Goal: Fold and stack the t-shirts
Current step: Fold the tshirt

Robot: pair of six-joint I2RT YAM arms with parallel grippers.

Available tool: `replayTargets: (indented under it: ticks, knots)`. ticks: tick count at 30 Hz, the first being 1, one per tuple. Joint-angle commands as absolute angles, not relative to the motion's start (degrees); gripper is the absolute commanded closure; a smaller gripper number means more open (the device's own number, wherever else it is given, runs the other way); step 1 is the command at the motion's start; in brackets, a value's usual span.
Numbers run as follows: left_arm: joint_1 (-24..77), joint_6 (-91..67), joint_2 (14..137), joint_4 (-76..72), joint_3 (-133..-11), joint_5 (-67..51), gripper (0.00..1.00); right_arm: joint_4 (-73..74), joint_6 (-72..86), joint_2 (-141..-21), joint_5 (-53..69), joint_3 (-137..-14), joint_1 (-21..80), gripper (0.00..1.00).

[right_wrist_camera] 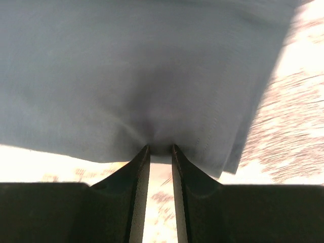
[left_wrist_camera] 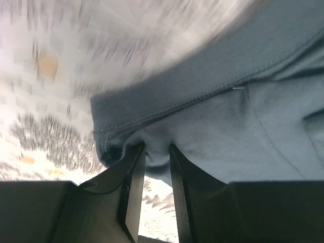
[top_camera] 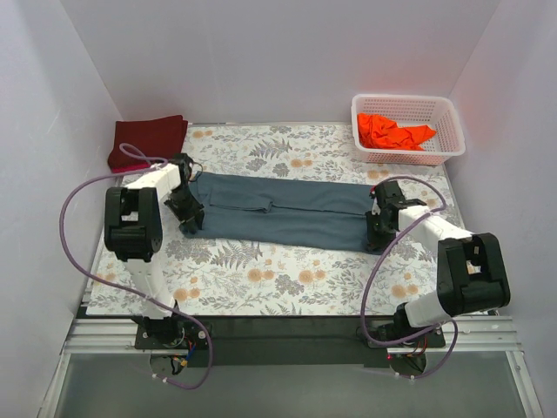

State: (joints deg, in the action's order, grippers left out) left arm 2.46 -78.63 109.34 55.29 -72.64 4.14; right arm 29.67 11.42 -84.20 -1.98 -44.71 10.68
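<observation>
**Left hand** (left_wrist_camera: 157, 148): two dark fingers drawn close together, a puckered bit of cloth nipped between the tips. The grip sits at the corner of a stitched hem band. From above, the hand is low over the left end of the garment, at its near corner.

**Right hand** (right_wrist_camera: 160, 148): fingers likewise narrowed to a thin gap, clamped on the near edge of the cloth, with creases running out from the pinch. From above, it sits at the right end of the garment, at the near corner.

**Blue-grey t-shirt** (top_camera: 287, 209): lies flat on the middle of the bench as a long, narrow band running left to right between the two hands. Its side parts are folded in lengthwise, and a seam line shows along its middle. Each end is held by one hand.

**Bench** (top_camera: 287, 279): topped with a pale cover printed with ferns and orange flowers.

**Maroon t-shirt** (top_camera: 148, 139): folded into a flat, roughly square shape at the far left corner, well apart from the blue-grey one.

**Basket** (top_camera: 409, 158): pale plastic lattice, at the far right corner of the bench.

**Orange t-shirt** (top_camera: 392, 133): crumpled, unfolded, lying inside the basket.
</observation>
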Motion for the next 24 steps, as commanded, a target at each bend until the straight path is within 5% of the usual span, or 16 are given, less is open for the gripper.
replayTargets:
  ticks: [1,12,16,20,24]
  knots:
    - [1.32,-78.23,121.34,48.33,-81.88,11.60,0.74,42.09,11.43,-85.43,5.09,-41.13,18.52,0.69]
    - [1.41,-75.24,137.37,53.89,-111.43,12.48,0.57,47.02,10.73,-90.35,13.98,-47.69,43.65,0.68]
    - [1.58,-74.62,136.76,53.88,-116.89,10.47,0.41,50.79,8.62,-91.41,11.96,-56.67,47.98,0.68]
    - [2.37,-74.36,129.74,51.69,-116.02,10.02,0.27,53.26,6.33,-89.57,1.78,-63.62,47.90,0.53]
    - [3.51,-76.01,122.97,51.68,-113.13,11.24,0.24,52.65,3.52,-88.42,-3.60,-66.09,46.24,0.48]
